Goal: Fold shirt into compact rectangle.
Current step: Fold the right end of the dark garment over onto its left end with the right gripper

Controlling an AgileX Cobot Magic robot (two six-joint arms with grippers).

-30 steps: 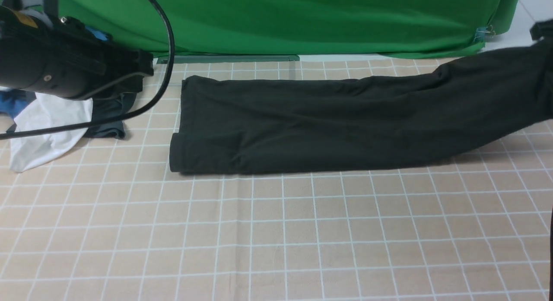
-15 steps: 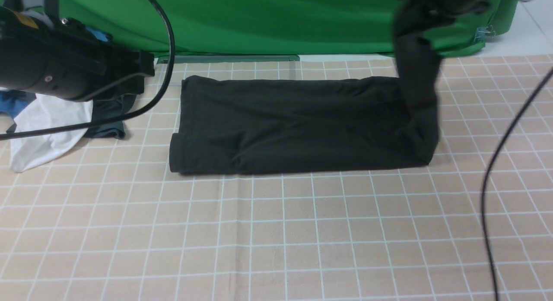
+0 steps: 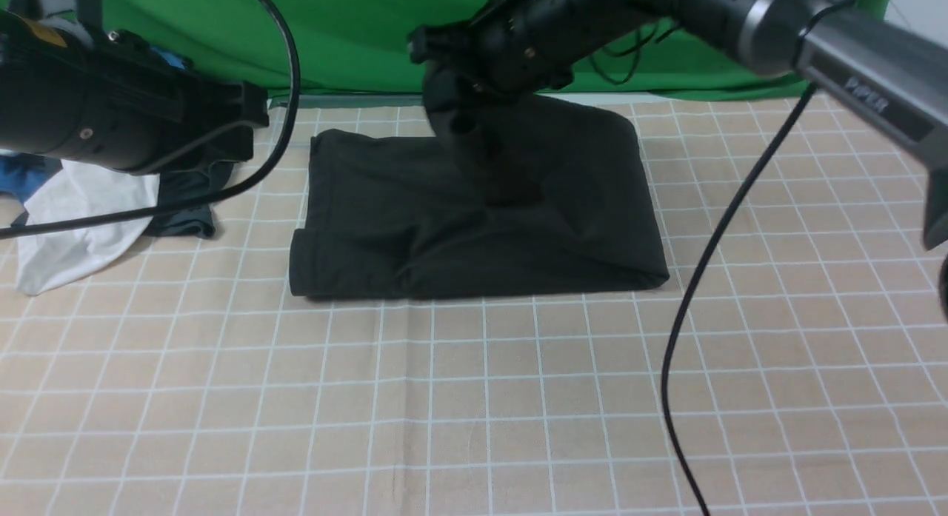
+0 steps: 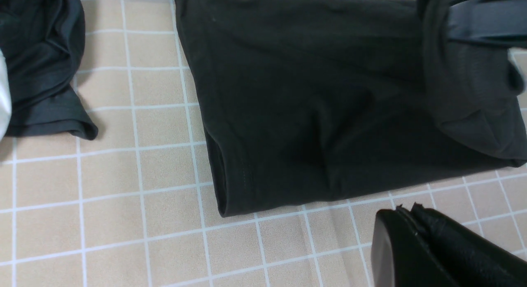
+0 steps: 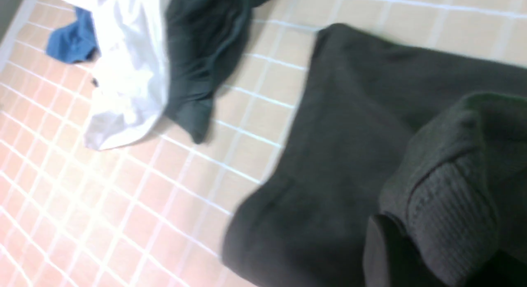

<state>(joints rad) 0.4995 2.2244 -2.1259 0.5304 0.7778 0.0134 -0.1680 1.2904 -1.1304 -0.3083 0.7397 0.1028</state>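
The black shirt [image 3: 415, 212] lies as a folded band across the far middle of the checked table. Its right end is lifted and doubled back over the rest, hanging from my right gripper [image 3: 455, 112]. That gripper hovers above the shirt's middle and is shut on the shirt's ribbed edge [image 5: 448, 204]. The chest print and neck label are hidden. My left gripper [image 4: 405, 215] is shut and holds nothing, with its fingertips high above the table, left of the shirt. The left arm [image 3: 111, 109] hangs at the far left, above the other clothes.
A white garment [image 3: 74, 220], a smaller dark grey garment [image 3: 185, 205] and a blue one [image 3: 22, 179] are heaped at the far left. A green backdrop [image 3: 481, 35] closes the far side. The right arm's black cable [image 3: 703, 279] hangs over the table's right part.
My right gripper has carried the shirt's right end up and leftward, from the far right edge to above the middle, so the band is now doubled over. The left arm has not moved.
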